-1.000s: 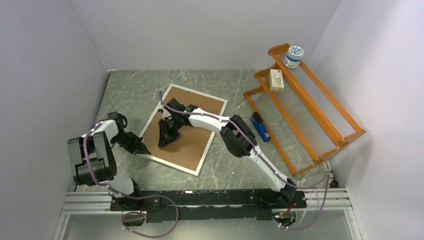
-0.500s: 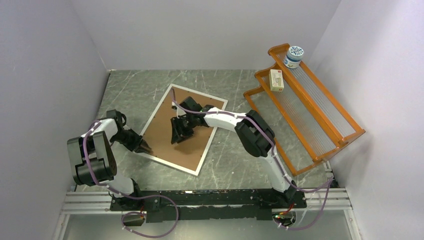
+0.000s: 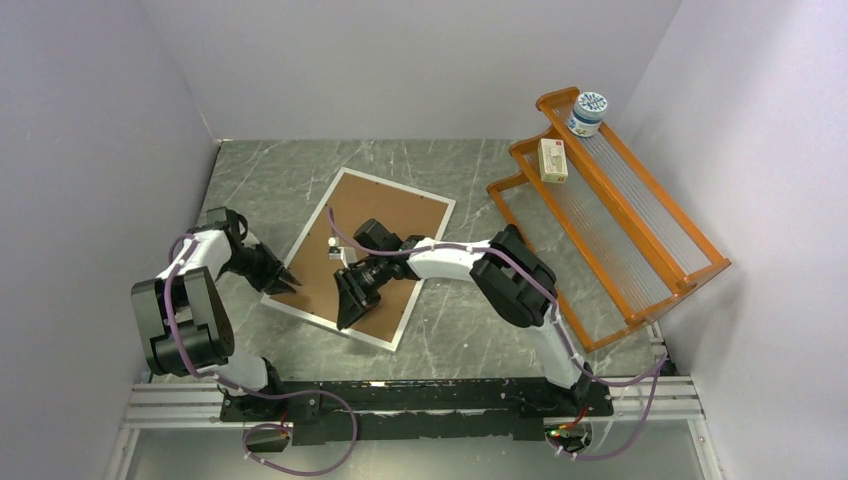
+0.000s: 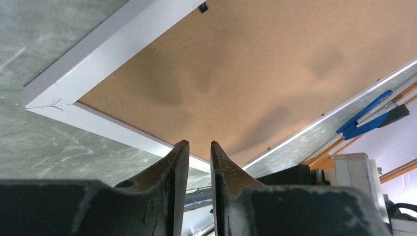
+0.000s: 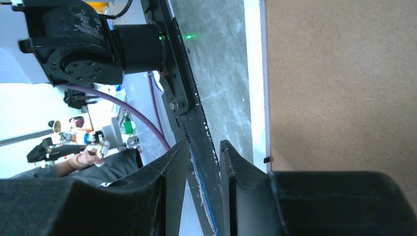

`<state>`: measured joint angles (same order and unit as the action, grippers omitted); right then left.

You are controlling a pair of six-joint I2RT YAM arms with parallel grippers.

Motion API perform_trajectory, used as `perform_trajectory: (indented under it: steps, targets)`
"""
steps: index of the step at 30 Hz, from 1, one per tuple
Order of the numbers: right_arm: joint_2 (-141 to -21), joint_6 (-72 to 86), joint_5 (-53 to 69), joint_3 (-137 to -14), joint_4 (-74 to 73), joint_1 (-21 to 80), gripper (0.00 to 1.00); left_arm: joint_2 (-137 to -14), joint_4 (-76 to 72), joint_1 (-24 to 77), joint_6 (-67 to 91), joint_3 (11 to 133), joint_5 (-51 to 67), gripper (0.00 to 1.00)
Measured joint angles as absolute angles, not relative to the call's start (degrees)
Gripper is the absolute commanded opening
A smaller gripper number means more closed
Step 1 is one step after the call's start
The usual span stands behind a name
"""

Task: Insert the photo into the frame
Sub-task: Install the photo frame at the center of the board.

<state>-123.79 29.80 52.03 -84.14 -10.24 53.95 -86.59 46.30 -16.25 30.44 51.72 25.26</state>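
The frame (image 3: 300, 312) lies flat at the centre of the top view, turned at an angle on the grey marbled counter (image 3: 260, 180), with its brown backing board (image 3: 395, 215) facing up. The left pincer (image 3: 290, 283) sits at the frame's left edge near the lower-left corner. In its wrist view the fingers stand narrowly apart with nothing between them. The right pincer (image 3: 345, 318) hovers over the lower part of the board, by the near rim, also narrowly parted and holding nothing. At the right of the view stands an orange rack (image 3: 620, 220) carrying a jar (image 3: 587, 112) and a small box (image 3: 552, 160).
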Motion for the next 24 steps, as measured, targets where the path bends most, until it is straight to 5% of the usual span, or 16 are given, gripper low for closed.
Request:
perform_trajectory:
  steps: [24]
  targets:
    - [-129.2,30.3,53.1,-85.8,-18.2,51.5,0.25,-90.8,49.2,-16.3,29.4,51.3,20.6,0.16]
